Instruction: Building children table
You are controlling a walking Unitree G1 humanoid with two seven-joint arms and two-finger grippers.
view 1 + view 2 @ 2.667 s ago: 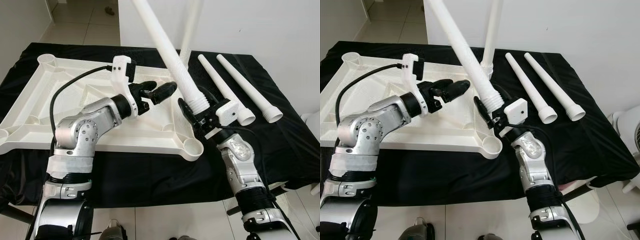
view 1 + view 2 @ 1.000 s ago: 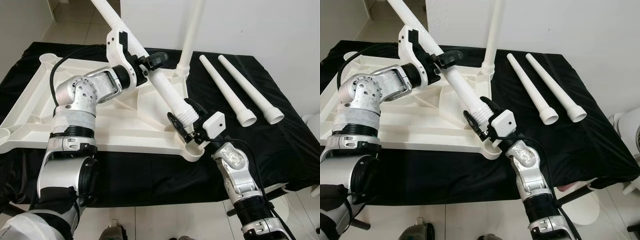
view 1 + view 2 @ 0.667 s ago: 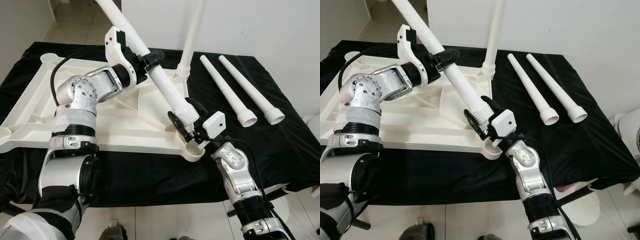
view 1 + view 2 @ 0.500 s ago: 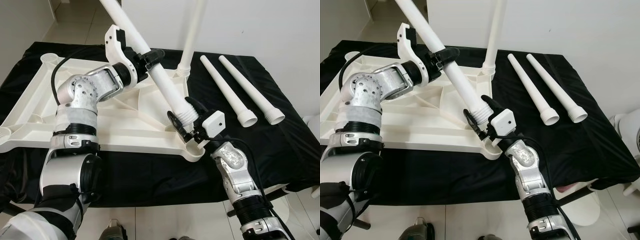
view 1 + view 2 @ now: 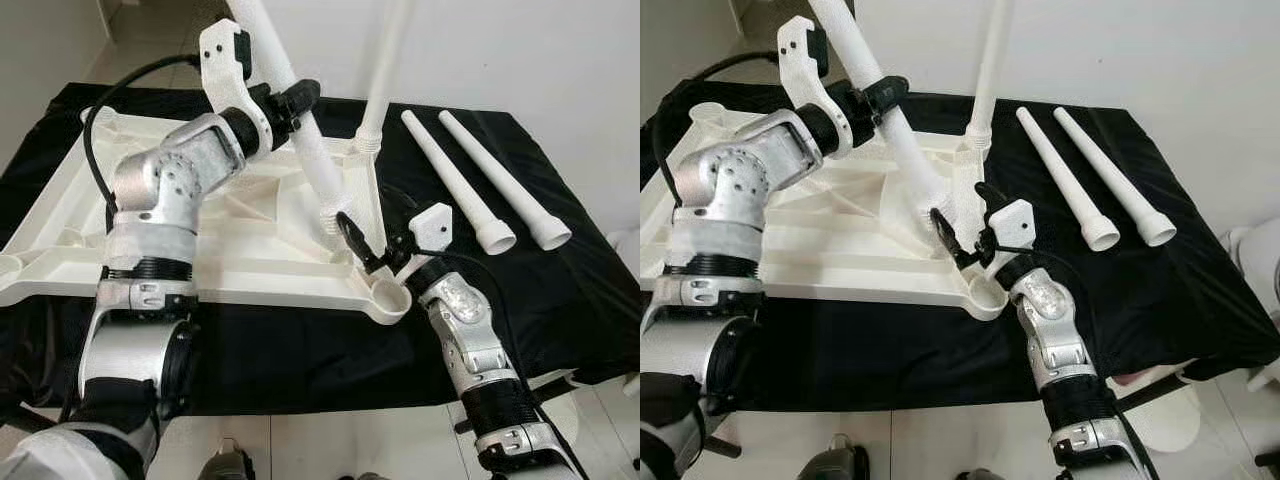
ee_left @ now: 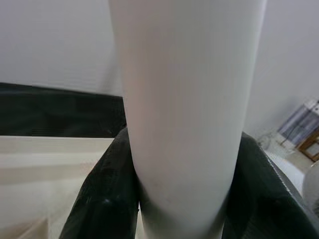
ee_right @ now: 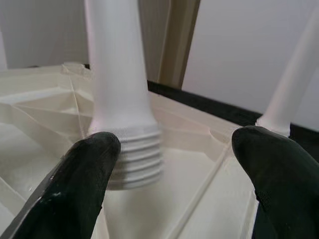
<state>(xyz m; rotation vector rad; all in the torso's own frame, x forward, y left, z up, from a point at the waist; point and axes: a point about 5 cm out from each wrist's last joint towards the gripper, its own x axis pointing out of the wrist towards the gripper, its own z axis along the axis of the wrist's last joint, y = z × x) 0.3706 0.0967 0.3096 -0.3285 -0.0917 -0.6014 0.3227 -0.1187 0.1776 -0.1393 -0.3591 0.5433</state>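
From the head cameras, we see the upturned white tabletop [image 5: 200, 240] on the black cloth. Our left gripper [image 5: 285, 100] clamps a long white leg [image 5: 300, 150] partway up its shaft, above the tabletop's middle, with the leg leaning. Its threaded end sits low, just beside the tabletop's near right corner socket [image 5: 388, 298]. Our right gripper [image 5: 375, 240] hovers there, spread wide. One leg [image 5: 385, 60] already stands in the far right corner; two spare legs [image 5: 470, 190] lie on the cloth to the right of the tabletop.

In the left wrist view, the fingers [image 6: 104, 199] press both sides of the smooth shaft [image 6: 187, 114].

In the right wrist view, the fingers [image 7: 79, 179] stand apart around the ribbed thread [image 7: 134, 159], not touching.

We judge the leg light, stiff and slippery; a hold just above the thread should steer it best.
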